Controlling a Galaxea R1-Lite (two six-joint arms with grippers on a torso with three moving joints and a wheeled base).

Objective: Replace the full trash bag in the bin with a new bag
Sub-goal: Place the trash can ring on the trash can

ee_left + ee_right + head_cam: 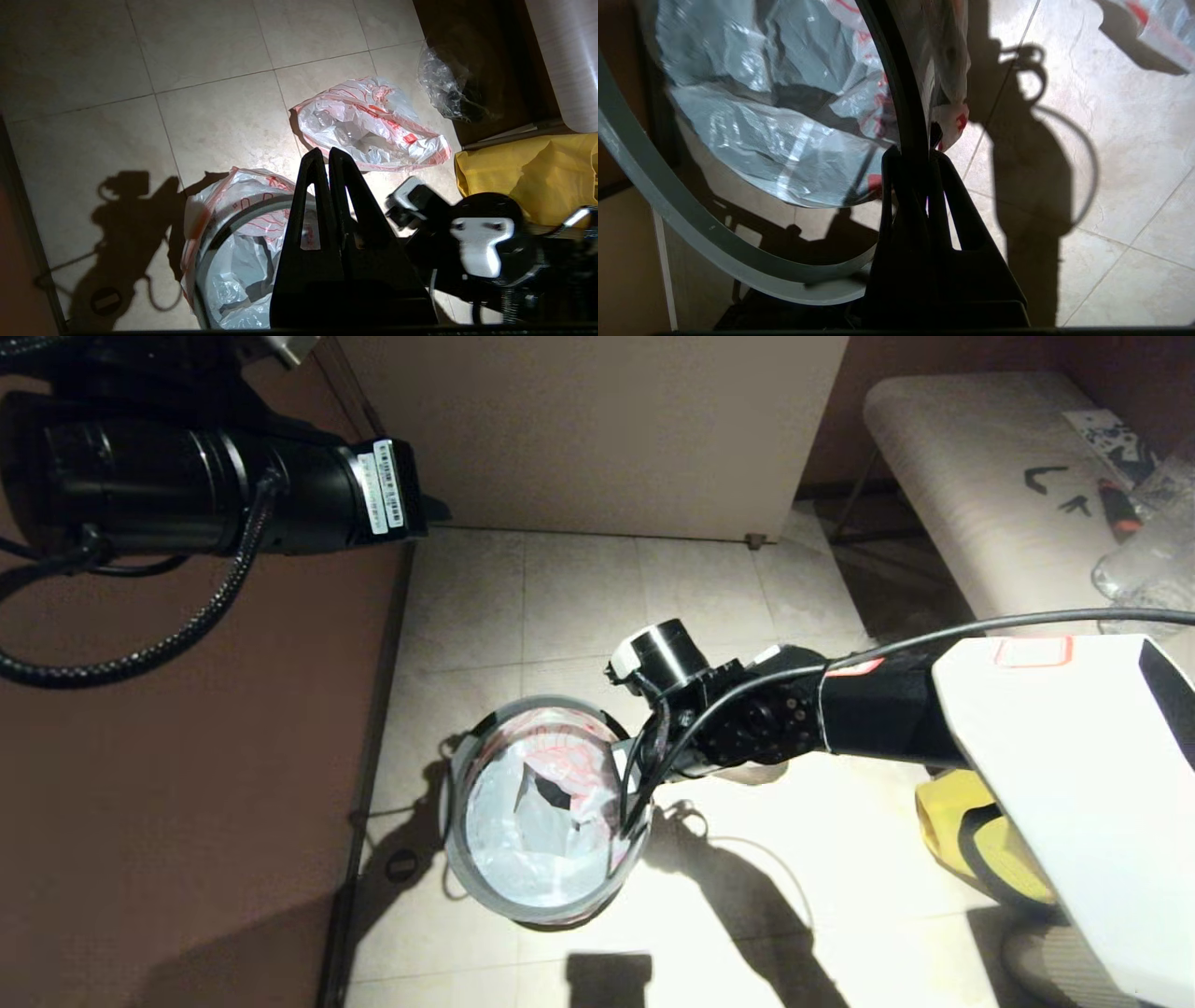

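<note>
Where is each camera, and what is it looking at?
Head: up high, looking down at the floor, the bin and both arms.
Left wrist: raised, behind the shut left gripper, over the bin, full bag and right arm.
Right wrist: behind the right gripper, which pinches the grey ring.
All three share the bin with the new bag.

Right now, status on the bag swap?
Right gripper shut on grey ring rim at the bin. Left gripper shut, above. New bag lines bin; full trash bag on floor.
</note>
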